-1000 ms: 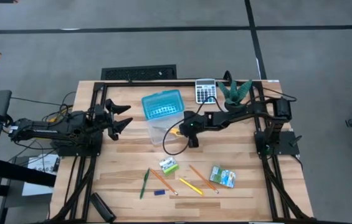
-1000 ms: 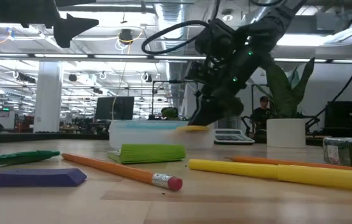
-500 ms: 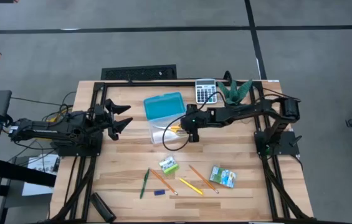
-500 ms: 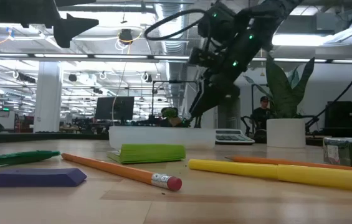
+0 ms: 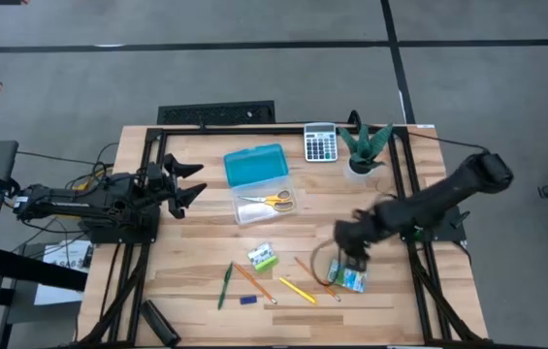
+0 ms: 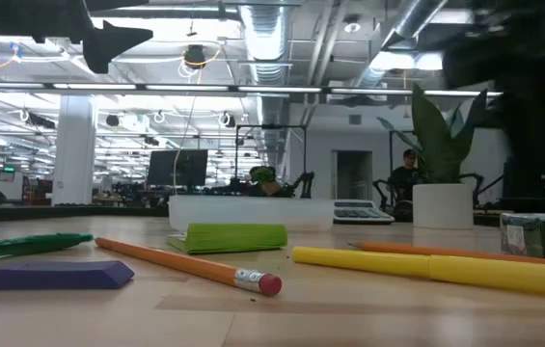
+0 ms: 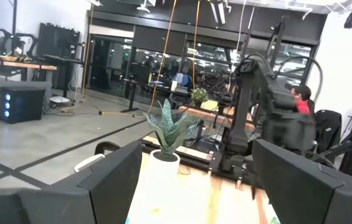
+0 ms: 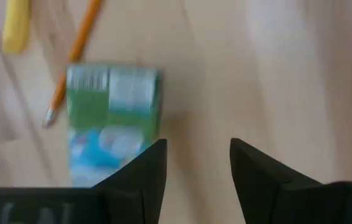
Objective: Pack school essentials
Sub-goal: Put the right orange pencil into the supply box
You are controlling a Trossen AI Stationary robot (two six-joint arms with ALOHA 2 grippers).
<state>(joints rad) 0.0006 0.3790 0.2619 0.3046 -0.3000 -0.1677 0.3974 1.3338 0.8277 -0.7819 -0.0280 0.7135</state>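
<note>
My right gripper (image 5: pixel 353 257) hangs open and pointing down over the near right of the table, just above the green-blue packet (image 5: pixel 348 278). In the right wrist view the packet (image 8: pixel 112 121) lies flat beside the open fingers of my right gripper (image 8: pixel 197 165), not between them. The yellow-handled scissors (image 5: pixel 270 201) lie in the clear box (image 5: pixel 244 215). Flat on the wood lie orange pencils (image 5: pixel 254 283), a yellow pencil (image 5: pixel 296 290), the green pen (image 5: pixel 225 286), the blue piece (image 5: pixel 246 301) and the green-white block (image 5: pixel 263 257). My left gripper (image 5: pixel 184 184) waits open at the left.
The box's blue lid (image 5: pixel 256 165) lies behind the box. A grey calculator (image 5: pixel 320 142) and a potted plant (image 5: pixel 364 145) stand at the far edge. A dark object (image 5: pixel 160 323) lies at the near left corner. Bare wood lies between the box and the stationery.
My right gripper has let go of the scissors, which now lie in the clear box. It rose clear of the box, then swung fast toward the table's near right and tipped down over the green-blue packet. The left arm kept still.
</note>
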